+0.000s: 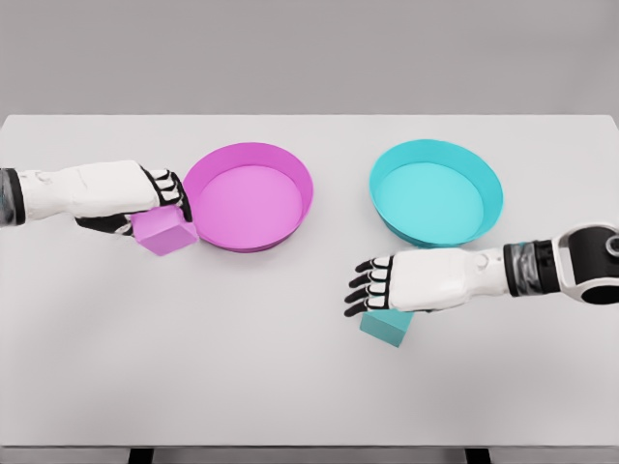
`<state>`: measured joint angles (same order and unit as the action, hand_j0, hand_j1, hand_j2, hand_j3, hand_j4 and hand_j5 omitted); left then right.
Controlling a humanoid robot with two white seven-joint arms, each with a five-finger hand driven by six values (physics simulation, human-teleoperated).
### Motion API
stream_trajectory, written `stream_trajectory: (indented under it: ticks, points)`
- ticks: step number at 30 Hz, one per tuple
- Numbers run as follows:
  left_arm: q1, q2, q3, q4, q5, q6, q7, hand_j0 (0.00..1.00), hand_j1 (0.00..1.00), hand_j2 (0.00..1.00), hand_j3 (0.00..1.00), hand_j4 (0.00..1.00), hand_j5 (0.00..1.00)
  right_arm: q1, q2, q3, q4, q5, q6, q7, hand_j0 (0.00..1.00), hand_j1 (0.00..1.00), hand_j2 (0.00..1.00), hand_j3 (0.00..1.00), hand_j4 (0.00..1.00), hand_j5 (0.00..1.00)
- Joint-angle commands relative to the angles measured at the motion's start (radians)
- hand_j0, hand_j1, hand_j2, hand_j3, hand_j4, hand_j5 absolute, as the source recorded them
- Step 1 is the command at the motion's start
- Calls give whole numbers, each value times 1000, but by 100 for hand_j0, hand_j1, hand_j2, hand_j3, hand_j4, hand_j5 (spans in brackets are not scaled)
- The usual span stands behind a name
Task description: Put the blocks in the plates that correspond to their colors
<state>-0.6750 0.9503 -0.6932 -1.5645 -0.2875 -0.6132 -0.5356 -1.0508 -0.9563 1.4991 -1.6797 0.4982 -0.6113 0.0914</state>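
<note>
The pink block (164, 232) is gripped by the left hand (160, 198) just beside the pink plate (302, 184), apparently ready for dropping in. The teal block (389, 327), near the teal plate (488, 184), is covered by the spread right hand (387, 283).

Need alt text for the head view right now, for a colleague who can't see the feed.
The left hand grips a pink block beside the pink plate, while the right hand, fingers spread, hovers over a teal block lying on the white table. A teal plate sits to the right of the pink one, and both plates hold nothing.
</note>
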Motion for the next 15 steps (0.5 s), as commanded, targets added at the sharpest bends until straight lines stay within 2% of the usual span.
stream_trajectory:
  ticks: [1, 3, 7, 9, 10, 12, 13, 14, 15]
  points:
    - [-2, -50, 1, 6, 10, 2, -3, 39, 39, 39, 39, 39, 39, 0, 1, 0, 0, -6, 0, 5, 100, 100, 100, 100, 100, 100]
    - [-15, -73, 6, 15, 10, 2, -3, 39, 39, 39, 39, 39, 39, 2, 2, 0, 0, -6, 0, 16, 100, 100, 100, 100, 100, 100]
    - [-34, -159, 8, 104, 16, 2, -3, 40, 40, 40, 40, 40, 40, 2, 13, 0, 0, -6, 0, 17, 100, 100, 100, 100, 100, 100]
    - [-63, -235, 8, 149, -31, 2, -4, 40, 40, 40, 40, 40, 40, 2, 11, 0, 0, -6, 0, 19, 100, 100, 100, 100, 100, 100]
    - [-69, -263, 6, 172, -50, 2, -4, 40, 40, 40, 40, 40, 40, 2, 10, 0, 0, -6, 0, 28, 98, 98, 98, 98, 98, 98]
    - [-95, -321, 8, 234, -76, 2, -4, 40, 40, 40, 40, 40, 40, 2, 13, 0, 0, -6, 0, 63, 88, 88, 88, 88, 88, 88]
    - [-101, -329, 8, 254, -76, 2, -4, 41, 41, 41, 41, 41, 41, 2, 13, 0, 0, -6, 0, 65, 87, 87, 87, 87, 87, 87]
    - [-113, -335, 11, 299, -74, 2, -4, 47, 47, 47, 47, 47, 47, 2, 13, 0, 0, -6, 0, 67, 83, 83, 83, 83, 83, 83]
    - [-118, -343, 20, 331, -71, 2, -3, 58, 58, 58, 58, 58, 58, 2, 13, 0, 0, -4, 0, 67, 82, 82, 82, 82, 82, 82]
